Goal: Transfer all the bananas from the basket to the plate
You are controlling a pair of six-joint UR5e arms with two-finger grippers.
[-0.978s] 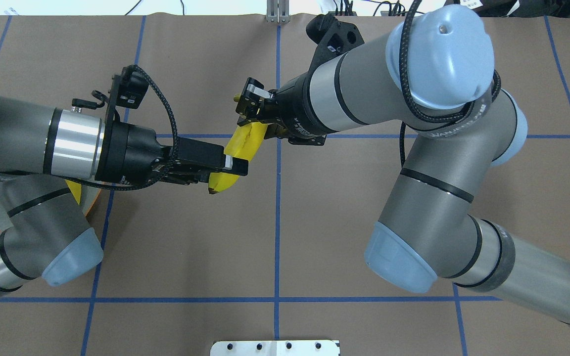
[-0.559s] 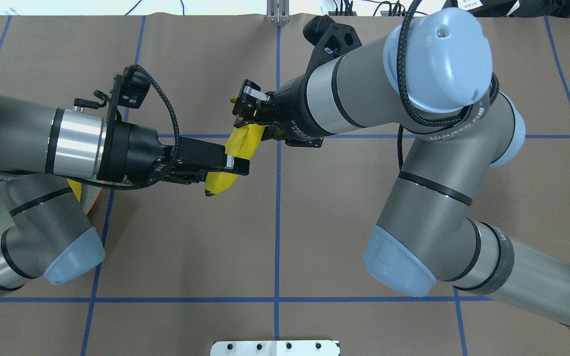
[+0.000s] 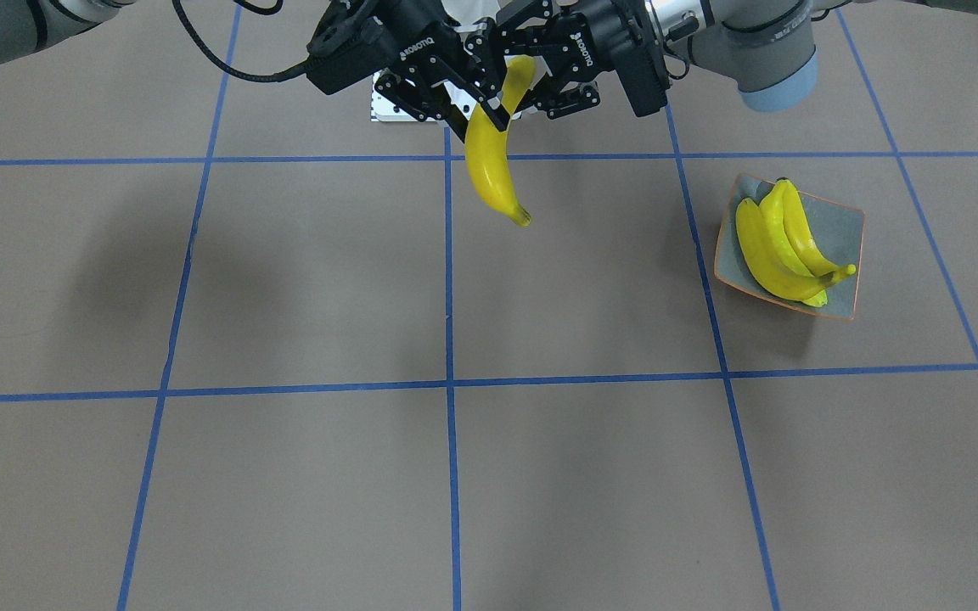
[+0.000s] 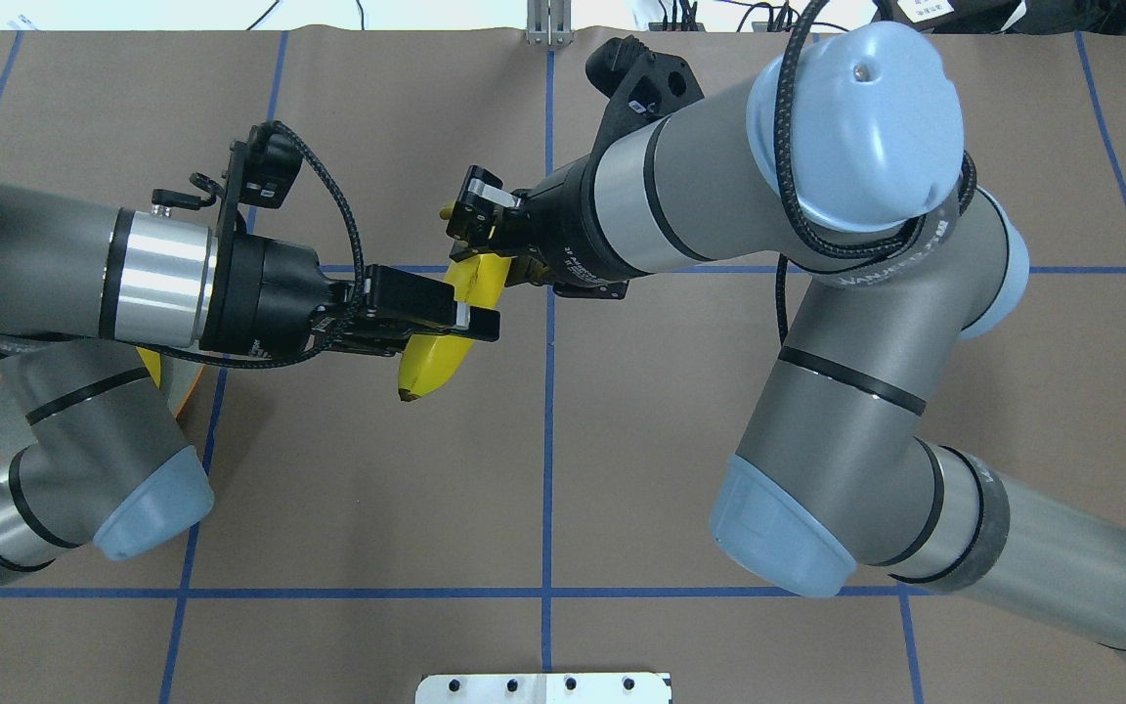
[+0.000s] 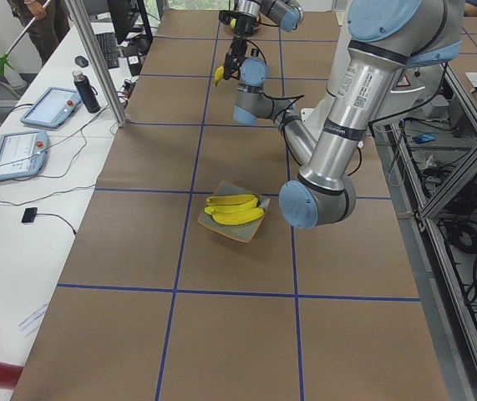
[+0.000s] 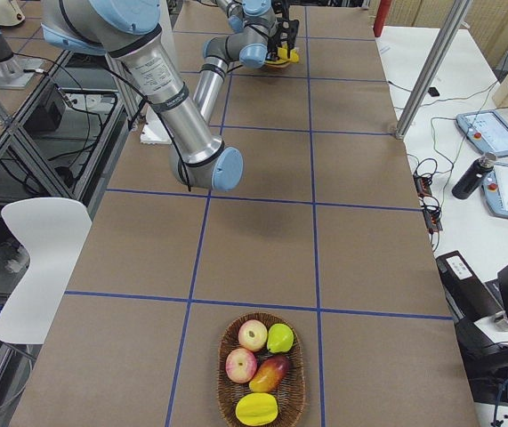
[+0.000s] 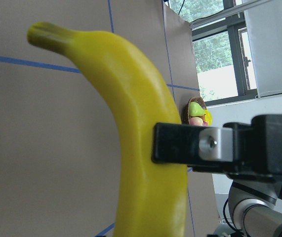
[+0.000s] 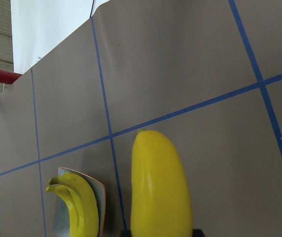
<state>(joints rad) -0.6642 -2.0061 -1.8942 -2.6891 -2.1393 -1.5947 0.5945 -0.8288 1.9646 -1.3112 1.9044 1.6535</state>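
Handover in air: right gripper (image 4: 480, 235) and left gripper (image 4: 455, 328) both clamp one banana (image 4: 431, 357). Confirm left's hold before right lets go, then carry to plate (image 3: 845, 221) near table's left edge.

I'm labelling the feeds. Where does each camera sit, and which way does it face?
Front-facing: across the table, facing the robot; left hand, right hand on the banana.
Overhead: behind the robot, looking down; both arms.
Exterior left: table's left end; left arm near, plate.
Exterior right: opposite end; right arm near, basket.
Left wrist: along the banana; one finger.
Right wrist: past the banana toward the plate.
Shared: all six show the banana.
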